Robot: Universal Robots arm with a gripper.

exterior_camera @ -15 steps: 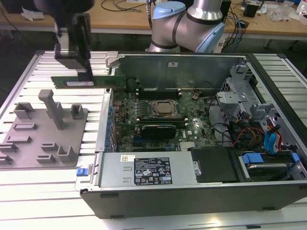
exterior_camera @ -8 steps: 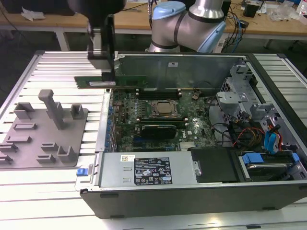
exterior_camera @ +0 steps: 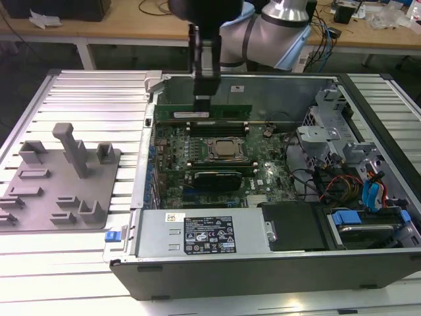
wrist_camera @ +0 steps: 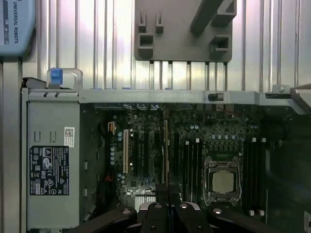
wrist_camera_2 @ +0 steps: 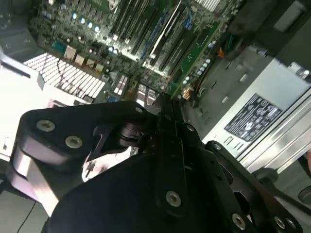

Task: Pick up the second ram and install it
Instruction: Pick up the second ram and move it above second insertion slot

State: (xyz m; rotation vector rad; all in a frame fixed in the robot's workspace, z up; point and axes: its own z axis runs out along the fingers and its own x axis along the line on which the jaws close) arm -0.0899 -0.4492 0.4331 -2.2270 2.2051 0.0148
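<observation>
The second ram (exterior_camera: 231, 112) hangs long edge down, clamped at its middle in the jaws of the gripper (exterior_camera: 202, 102). It is high above the motherboard, to the expansion-slot side of the CPU socket (exterior_camera: 227, 150), and runs parallel to the black slots (exterior_camera: 217, 129) beside that socket (presumably held so its contact edge meets a slot squarely). It doesn't touch one yet.

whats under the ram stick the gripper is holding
Below the second ram, clamped in the gripper, lie expansion slots on the motherboard, off to one side of the CPU socket. The stick's lower edge doesn't touch a slot yet.
</observation>
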